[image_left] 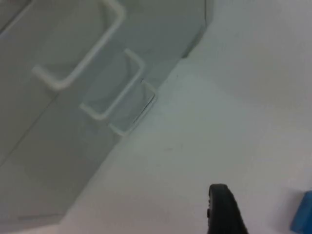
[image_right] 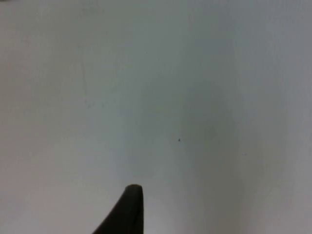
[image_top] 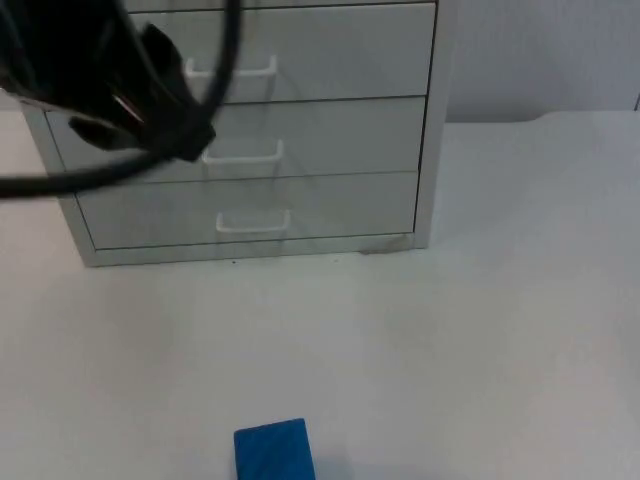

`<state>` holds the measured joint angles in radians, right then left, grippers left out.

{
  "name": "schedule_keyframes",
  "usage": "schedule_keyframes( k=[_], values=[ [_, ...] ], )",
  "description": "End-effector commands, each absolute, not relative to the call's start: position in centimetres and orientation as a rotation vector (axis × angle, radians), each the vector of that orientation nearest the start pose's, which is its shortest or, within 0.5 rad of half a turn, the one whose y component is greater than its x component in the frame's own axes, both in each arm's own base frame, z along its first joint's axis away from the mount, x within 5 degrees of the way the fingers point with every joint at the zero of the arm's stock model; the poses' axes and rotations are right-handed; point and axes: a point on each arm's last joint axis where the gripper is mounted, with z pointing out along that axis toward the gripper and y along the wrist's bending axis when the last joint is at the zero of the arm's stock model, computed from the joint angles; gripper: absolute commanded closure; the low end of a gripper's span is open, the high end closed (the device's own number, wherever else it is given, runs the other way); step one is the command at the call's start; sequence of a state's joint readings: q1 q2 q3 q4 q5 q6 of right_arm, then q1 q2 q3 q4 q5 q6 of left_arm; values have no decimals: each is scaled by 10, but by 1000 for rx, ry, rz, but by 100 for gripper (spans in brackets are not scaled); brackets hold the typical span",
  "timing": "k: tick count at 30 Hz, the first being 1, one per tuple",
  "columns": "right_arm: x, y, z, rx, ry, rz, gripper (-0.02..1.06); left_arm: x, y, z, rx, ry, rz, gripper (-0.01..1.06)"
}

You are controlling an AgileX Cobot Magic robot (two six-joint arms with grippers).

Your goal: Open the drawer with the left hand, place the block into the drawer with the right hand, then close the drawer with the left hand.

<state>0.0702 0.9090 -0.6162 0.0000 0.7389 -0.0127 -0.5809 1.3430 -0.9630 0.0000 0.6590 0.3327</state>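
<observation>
right claw: 1 black fingertip (image_right: 127,212) | over bare white table (image_right: 195,97), apparently apart

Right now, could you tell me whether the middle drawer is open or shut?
Shut: the middle drawer sits flush with the drawers above and below, and the left end effector hovers near its handle.

White table top (image_top: 520,330), matte and plain, runs back to the grey partition wall (image_top: 540,50). Two things sit directly on it. A light grey drawer cabinet (image_top: 250,140) stands at the back, left of centre, base flat on the surface; three drawer fronts, each with a white bar handle, all flush and closed. A blue block (image_top: 274,452) lies at the near edge, well apart from the cabinet and roughly in line with its handles. A few tiny dark specks on the surface.
</observation>
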Motion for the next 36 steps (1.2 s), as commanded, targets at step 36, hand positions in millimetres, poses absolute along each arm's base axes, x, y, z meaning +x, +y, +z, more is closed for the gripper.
schedule_keyframes(
  k=[36],
  values=[
    [162,9,269,-82,2483,8,-1,313,-194,110,1593,1924,602,59]
  ],
)
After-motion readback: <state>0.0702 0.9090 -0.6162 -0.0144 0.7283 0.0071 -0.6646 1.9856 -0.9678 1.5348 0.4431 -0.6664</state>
